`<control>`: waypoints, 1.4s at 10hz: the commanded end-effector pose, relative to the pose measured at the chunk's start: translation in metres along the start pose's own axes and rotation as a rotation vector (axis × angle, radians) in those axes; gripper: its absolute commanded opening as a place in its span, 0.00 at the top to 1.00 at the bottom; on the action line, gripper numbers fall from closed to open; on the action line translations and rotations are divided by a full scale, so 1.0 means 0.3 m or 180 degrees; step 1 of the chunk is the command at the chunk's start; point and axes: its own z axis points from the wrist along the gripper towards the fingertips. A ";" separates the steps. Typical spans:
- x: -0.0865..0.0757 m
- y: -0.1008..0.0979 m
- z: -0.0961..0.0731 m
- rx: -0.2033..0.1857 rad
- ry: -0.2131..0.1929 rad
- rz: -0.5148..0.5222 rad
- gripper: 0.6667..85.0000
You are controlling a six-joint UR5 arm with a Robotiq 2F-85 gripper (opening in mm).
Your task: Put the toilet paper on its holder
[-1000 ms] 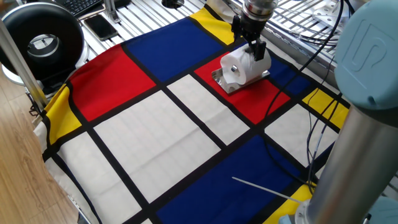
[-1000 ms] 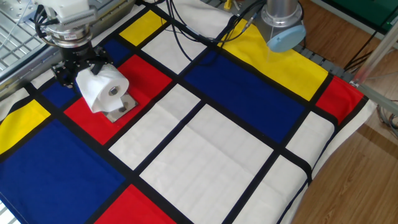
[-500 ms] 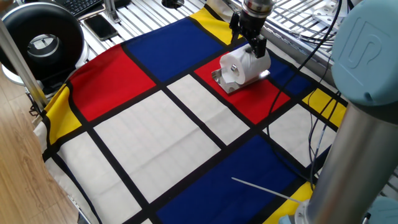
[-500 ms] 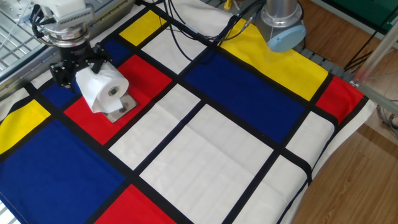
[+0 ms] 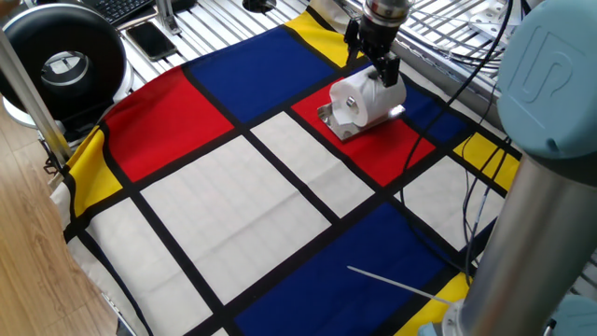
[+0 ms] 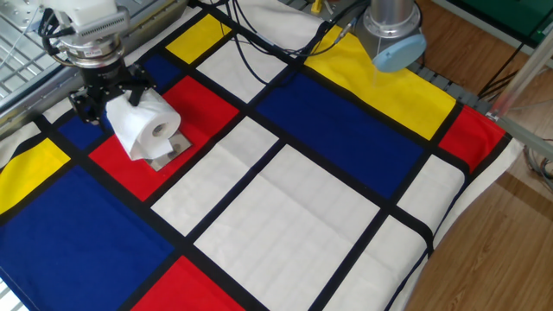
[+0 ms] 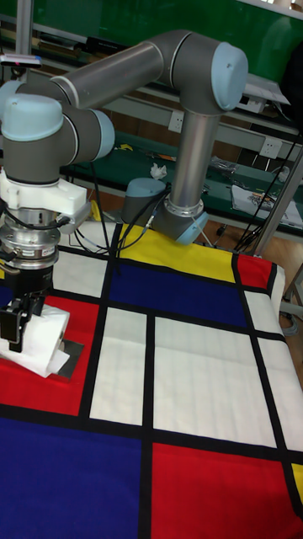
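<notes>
The toilet paper (image 5: 366, 101) (image 6: 140, 128) (image 7: 40, 339) is a white roll lying on its side on a red patch of the cloth, hollow core facing outward. Under it the holder (image 5: 341, 131) (image 6: 169, 150) (image 7: 72, 354) shows as a shiny metal plate; its bar is hidden by the roll. My gripper (image 5: 374, 58) (image 6: 110, 97) (image 7: 23, 325) stands over the rear end of the roll. It is open, with a dark finger on each side of the roll and a slight gap around the paper.
A black round device (image 5: 62, 62) and a phone (image 5: 149, 39) lie beyond the cloth's far left corner. A thin white strip sticks out from the arm above the cloth. Cables (image 6: 259, 43) cross the cloth near the arm's base (image 6: 393, 34). A wire rack (image 6: 17, 39) borders the gripper's side.
The gripper has risen slightly and its fingers have eased off the roll. The roll has settled a little lower onto the holder.
</notes>
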 end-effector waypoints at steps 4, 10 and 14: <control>-0.002 -0.029 -0.029 0.0039 0.0051 -0.0015 0.17; 0.009 -0.053 -0.068 0.0050 0.0113 -0.0042 0.19; 0.007 -0.057 -0.097 0.0046 0.0148 -0.0031 0.19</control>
